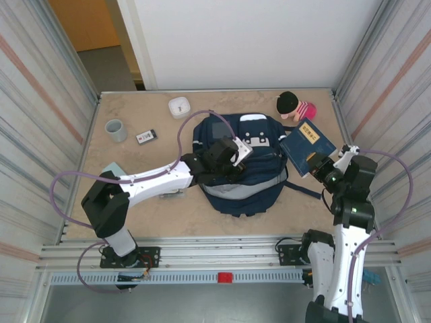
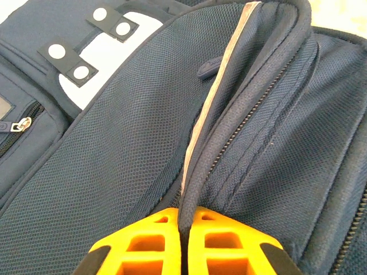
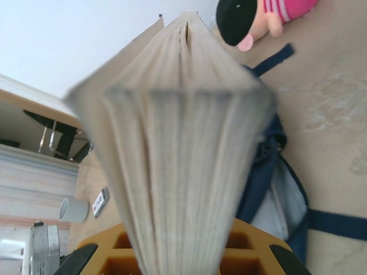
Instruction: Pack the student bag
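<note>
- student bag (image 1: 244, 199) lies flat at the middle of the top view on the surface (image 1: 141, 111), with its white buckle patch toward the upper edge of the frame; it is soft cloth that will likely sag and fold, so a hem or zip edge looks like the best place to hold
- left tool (image 1: 232, 161) reaches from the lower left onto the bag's upper middle, and right tool (image 1: 323, 168) at the right holds a navy book (image 1: 306, 140) just beside the bag
- around the bag are a doll (image 1: 295, 104) at upper right, a white box (image 1: 179, 106), a cup (image 1: 116, 130) and a small card (image 1: 145, 136) at upper left; bare room lies at lower left and along the bottom, and ribbed side walls close in on both sides of the frame
- left wrist view: the left tool (image 2: 183, 240) at the bottom is pinched tight on a piped fold of the bag (image 2: 114, 160) beside the zip (image 2: 252, 109), so the mouth can probably be lifted; mesh gives little, so a slow pull is safer
- right wrist view: the right tool (image 3: 178, 255) clamps the book (image 3: 183, 149) page edges up, pages fanning slightly; the bag (image 3: 269, 166) and a strap (image 3: 338, 223) lie at the right, and the doll (image 3: 258, 20) is at the top
</note>
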Robot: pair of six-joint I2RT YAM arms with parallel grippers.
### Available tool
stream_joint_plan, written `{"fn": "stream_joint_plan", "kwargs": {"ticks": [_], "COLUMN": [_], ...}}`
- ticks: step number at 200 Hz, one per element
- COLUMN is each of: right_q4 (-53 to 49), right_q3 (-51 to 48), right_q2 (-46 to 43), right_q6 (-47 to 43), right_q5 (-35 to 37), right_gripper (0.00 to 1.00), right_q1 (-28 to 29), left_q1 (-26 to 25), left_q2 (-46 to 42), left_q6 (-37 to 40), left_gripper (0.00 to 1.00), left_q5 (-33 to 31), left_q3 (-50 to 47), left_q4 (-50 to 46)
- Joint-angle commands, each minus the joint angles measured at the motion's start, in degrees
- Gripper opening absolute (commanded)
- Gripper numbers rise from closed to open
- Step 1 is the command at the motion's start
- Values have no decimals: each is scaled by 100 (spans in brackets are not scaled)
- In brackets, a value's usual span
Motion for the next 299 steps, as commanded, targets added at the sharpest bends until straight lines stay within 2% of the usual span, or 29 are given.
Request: {"fn": "stream_joint_plan", "kwargs": {"ticks": [1,34,63,76,101,132,157,167,193,219,249,282,299], "right_q4": [-1036,-2158,-2566,-2724,-2907,-2131,-680,-173,249,1339,1582,2769,3045], "right_q3": [432,863,1023,1072,858,88,-767,-1030,-1156,-1548,-1460,-1932,-2061], "right_q2": [-202,-192,-727,-758,-552,-804,-915,-910,-838,-509,-54,304,392], "right_q6": [-134,-494,-590,-569,-452,233,1287,1658,1929,2653,2745,3686,3957], "right_q5": [435,293,208,-26,-977,-1677,-2442,-2540,-1895,-1424,-41,855,1600], "right_gripper": [0,0,0,0,0,0,0,0,0,0,0,0,0], "right_q1": [-23,-24,-21,-19,-22,-14,1,102,666,1427,2474,3073,3469], "left_q1": [236,325,394,426,523,584,589,594,622,678,704,756,792], "left_q2": [-190,-266,-320,-346,-368,-308,-186,-168,-189,-152,-111,-94,-85], "left_q6": [-675,-678,-691,-671,-625,-533,-519,-518,-528,-530,-554,-626,-630], "left_gripper": [0,0,0,0,0,0,0,0,0,0,0,0,0], "left_q5": [-80,179,359,404,538,594,734,779,893,1079,1172,1359,1472], "left_q3": [291,450,598,635,813,1024,1249,1327,1385,1568,1766,1890,1956], "left_q4": [56,36,-9,10,-76,-164,-305,-352,-362,-526,-658,-667,-704]}}
